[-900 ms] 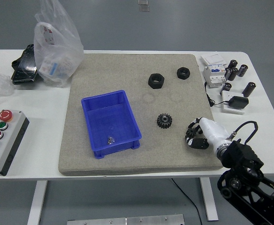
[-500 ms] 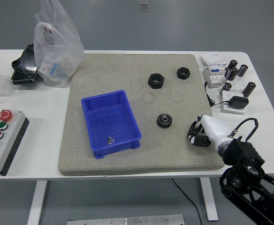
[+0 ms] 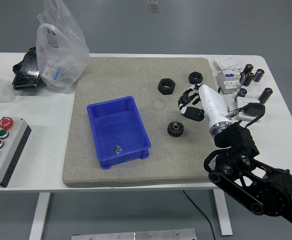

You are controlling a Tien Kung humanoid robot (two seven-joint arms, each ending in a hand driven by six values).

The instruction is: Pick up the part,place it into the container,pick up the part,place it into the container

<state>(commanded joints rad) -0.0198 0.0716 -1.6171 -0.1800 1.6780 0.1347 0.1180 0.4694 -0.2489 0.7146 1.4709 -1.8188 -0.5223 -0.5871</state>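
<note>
Blue plastic rectangular bin sits on a grey felt mat, holding one small metal part. Right of the bin lie one black toothed gear and, farther back, two black hexagonal nuts. The robot's right hand, white with black fingers mostly closed around a small black part, hovers between them. A hurried grasp might knock the gear away from the bin.

A blue open-topped container sits on the grey mat, a small metal part lying inside near its front wall. Just right of the container lies a black gear, flat. Farther back from the container rest a large black hex nut and a smaller one.
</note>
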